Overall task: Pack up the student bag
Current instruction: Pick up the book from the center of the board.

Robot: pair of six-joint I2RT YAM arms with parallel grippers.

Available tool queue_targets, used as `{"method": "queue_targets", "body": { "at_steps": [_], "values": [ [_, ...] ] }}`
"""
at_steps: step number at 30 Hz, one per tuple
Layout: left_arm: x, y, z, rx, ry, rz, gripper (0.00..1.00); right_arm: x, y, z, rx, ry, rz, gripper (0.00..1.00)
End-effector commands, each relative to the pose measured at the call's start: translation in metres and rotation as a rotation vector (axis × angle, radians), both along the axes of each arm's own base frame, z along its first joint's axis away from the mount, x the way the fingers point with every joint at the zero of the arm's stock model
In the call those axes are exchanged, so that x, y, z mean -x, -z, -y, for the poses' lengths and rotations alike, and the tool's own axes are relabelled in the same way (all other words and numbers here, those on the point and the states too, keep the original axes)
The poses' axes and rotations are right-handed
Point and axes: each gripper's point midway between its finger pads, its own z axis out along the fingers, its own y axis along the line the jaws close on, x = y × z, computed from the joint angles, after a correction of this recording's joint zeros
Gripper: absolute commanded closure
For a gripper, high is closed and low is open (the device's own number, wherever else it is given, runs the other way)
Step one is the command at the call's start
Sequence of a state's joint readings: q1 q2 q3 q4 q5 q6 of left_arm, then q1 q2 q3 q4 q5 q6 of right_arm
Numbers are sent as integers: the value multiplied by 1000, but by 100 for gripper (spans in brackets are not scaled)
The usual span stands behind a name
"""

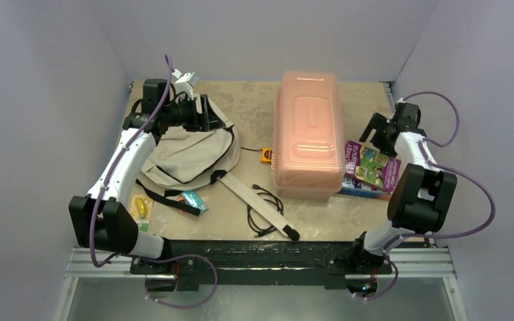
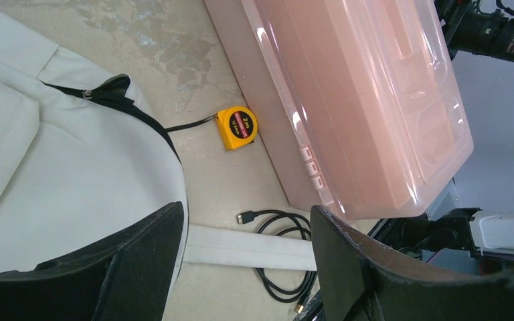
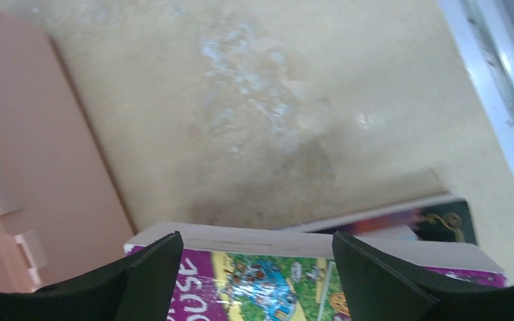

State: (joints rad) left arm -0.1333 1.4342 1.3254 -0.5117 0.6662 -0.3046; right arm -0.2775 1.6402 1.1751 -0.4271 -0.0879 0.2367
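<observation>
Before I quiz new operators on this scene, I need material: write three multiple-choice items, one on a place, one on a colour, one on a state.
1. The tape measure lies: A) between the student bag and the pink box; B) inside the bag; C) on top of the box.
2. The cable is: A) white; B) black; C) red.
3. The right arm's fingers are: A) shut on the cable; B) shut on the tape measure; C) open.

Key: A, it sits in the gap beside the box's wall; B, its coil is plainly black; C, the right wrist view shows them wide apart.
</observation>
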Motion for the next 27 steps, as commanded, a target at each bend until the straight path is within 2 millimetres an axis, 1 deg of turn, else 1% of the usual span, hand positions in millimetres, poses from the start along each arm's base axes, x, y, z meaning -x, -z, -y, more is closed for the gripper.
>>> {"method": "queue_targets", "body": {
  "at_steps": [1,4,7,8,9,10,11,12,13,14,15,17,18,23,25,27],
  "values": [
    [8,-27,7,38,34,79,31,17,-20,29,-3,178,83,13],
    [10,-30,7,43,39,88,31,31,-26,39,2,234,116,11],
    [11,-32,8,52,43,91,31,37,-29,30,-39,221,139,10],
    [11,-31,9,55,45,89,31,39,-31,28,-49,225,147,9],
    [12,-31,9,57,47,88,31,41,-36,31,-46,242,162,8],
    [12,-31,10,58,48,87,31,44,-43,38,-43,285,184,3],
    [12,-31,9,58,48,87,31,50,-52,45,-43,327,217,1],
    [12,-31,10,57,49,89,31,54,-62,56,-55,370,261,1],
    [13,-31,10,56,48,89,31,61,-68,66,-77,415,306,1],
    [13,-31,10,57,49,89,31,69,-63,71,-125,445,336,1],
    [13,-31,10,58,51,90,31,75,-64,78,-162,468,369,1],
    [14,-30,11,63,55,86,31,83,-61,85,-197,474,411,1],
    [14,-30,12,66,58,86,31,81,-63,84,-204,449,444,1],
    [15,-30,14,77,67,80,31,84,-46,72,-324,359,514,1],
    [15,-29,15,79,70,79,30,88,-41,74,-334,358,527,1],
    [15,-29,16,82,73,76,30,92,-30,75,-344,364,513,1]
  ]
}}
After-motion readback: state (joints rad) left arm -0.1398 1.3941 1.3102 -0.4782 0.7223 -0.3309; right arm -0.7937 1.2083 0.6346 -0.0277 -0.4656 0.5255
